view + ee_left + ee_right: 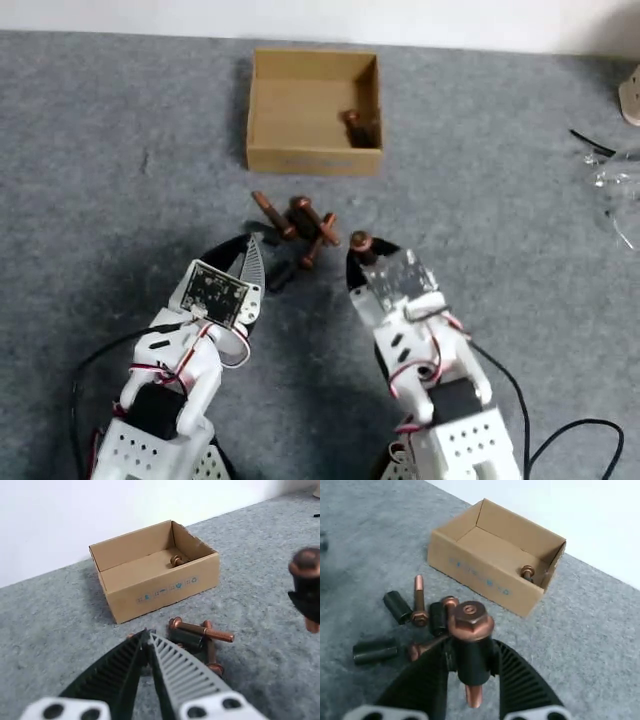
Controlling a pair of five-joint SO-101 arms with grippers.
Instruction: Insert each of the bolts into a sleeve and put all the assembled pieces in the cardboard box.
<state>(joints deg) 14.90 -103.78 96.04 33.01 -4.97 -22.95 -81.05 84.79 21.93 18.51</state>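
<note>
The cardboard box [268,108] stands open at the far middle of the grey mat, with one assembled bolt and sleeve [358,125] in its right corner. In front of it lies a heap of copper bolts [303,222] and black sleeves [397,607]. My right gripper [470,652] is shut on a bolt in a black sleeve [469,625], held upright, head up, just right of the heap [361,243]. My left gripper [147,636] is shut with nothing in it, its tip at the heap's near left side [256,250]. One sleeve [282,272] lies beside it.
Cables and clear plastic bits [605,165] lie at the right edge of the mat. A white wall runs behind the box [155,587]. Bare grey mat [120,180] spreads to the left of the box and heap.
</note>
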